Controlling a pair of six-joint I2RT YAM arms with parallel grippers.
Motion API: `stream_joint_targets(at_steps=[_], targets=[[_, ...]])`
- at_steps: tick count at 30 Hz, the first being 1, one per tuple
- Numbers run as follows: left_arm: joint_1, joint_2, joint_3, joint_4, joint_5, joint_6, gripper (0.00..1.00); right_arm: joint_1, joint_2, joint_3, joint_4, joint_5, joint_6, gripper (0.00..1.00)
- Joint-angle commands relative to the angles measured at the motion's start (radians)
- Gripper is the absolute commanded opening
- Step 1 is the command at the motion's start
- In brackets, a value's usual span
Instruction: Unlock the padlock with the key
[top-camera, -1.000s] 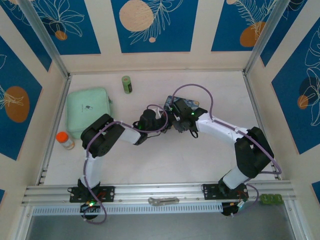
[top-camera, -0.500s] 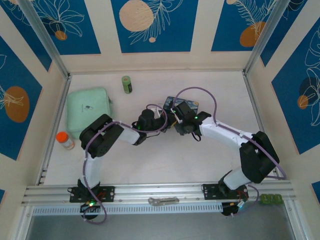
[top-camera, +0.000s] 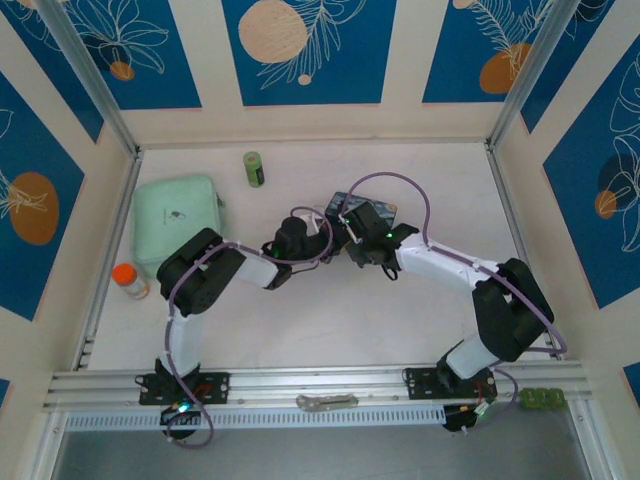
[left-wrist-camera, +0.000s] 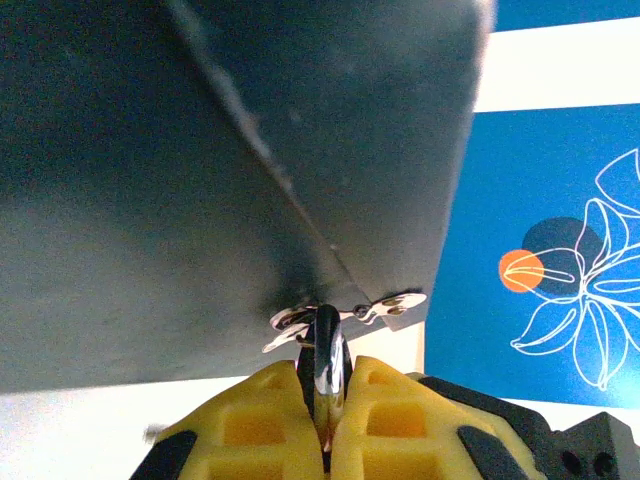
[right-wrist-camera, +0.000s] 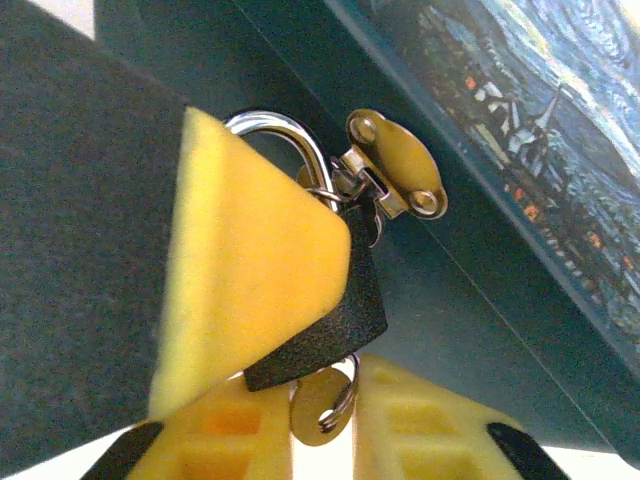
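While left fingers pinch grainy black padlock, chrome shackle curves

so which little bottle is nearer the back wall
The green bottle, just beyond the far corner of the mint case; the orange-capped bottle sits at the left edge of the table, much nearer the front.

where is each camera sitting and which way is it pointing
Top external: above and behind the arms, looking down on the table; left arm and right arm show whole, meeting at the blue tin.
Left wrist: on the left wrist, facing the tin's dark side; the left gripper shows at the bottom, pinching the padlock.
Right wrist: on the right wrist, facing the padlock on the tin's hasp; the right gripper shows at the bottom, flanking the key.
Shared: both wrist views show hasp and padlock.
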Motion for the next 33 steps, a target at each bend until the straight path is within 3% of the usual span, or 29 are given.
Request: stream_joint_targets(at_steps=[1,5,8,10,18,22,28,33], targets=[[-0.005,-0.06,0.012,0.131,0.057,-0.023,0.0,0.004,0.022,-0.005,0.04,0.021,0.0,0.12],[-0.007,-0.053,0.018,0.137,0.062,-0.03,0.0,0.004,0.003,-0.012,0.048,-0.013,0.02,0.02],[-0.006,-0.048,0.019,0.144,0.065,-0.03,0.0,-0.021,-0.017,-0.006,0.039,-0.137,0.054,0.0],[-0.007,-0.045,0.018,0.152,0.067,-0.027,0.0,-0.052,-0.024,-0.003,0.034,-0.248,0.077,0.0],[-0.006,-0.054,0.015,0.16,0.097,0.018,0.0,-0.28,0.023,0.02,0.014,-0.898,0.161,0.0],[-0.006,-0.027,0.025,0.246,0.125,0.004,0.0,-0.35,0.061,0.029,0.015,-1.13,0.167,0.0],[-0.006,-0.03,0.043,0.246,0.176,0.031,0.0,-0.43,0.121,0.035,0.023,-1.314,0.171,0.0],[-0.005,-0.054,0.029,0.2,0.177,0.066,0.0,-0.457,0.141,0.039,0.031,-1.34,0.175,0.0]])
